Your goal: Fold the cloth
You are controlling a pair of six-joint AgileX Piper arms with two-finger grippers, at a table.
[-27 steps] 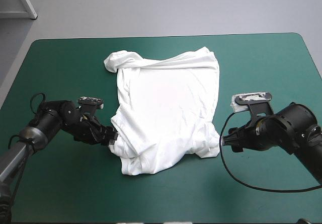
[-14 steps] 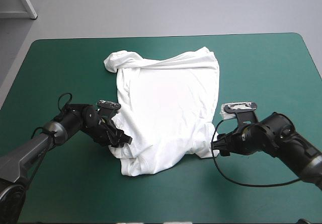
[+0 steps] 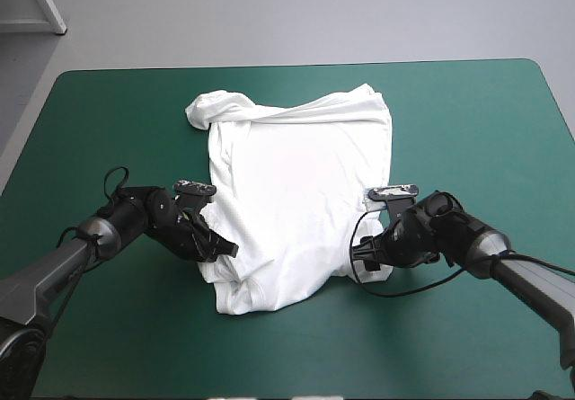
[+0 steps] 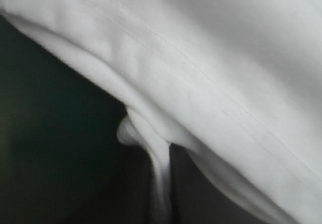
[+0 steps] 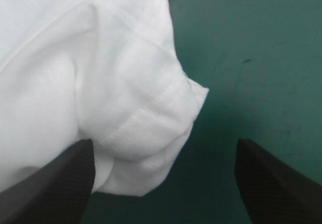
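While the white T-shirt (image 3: 296,166) lies spread (hem bunched), left jaws seemingly pinch it, right jaws apart.

T-shirt (image 4: 216,73) blurred in the left wrist view and cut off at every edge, left pincer (image 3: 225,249) with tips too small to tell apart in the high view, right pincer (image 5: 163,143) with both finger bases cut off.

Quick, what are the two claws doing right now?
Left gripper: shut on the T-shirt.
Right gripper: open, a corner of the T-shirt lying between, not gripped.
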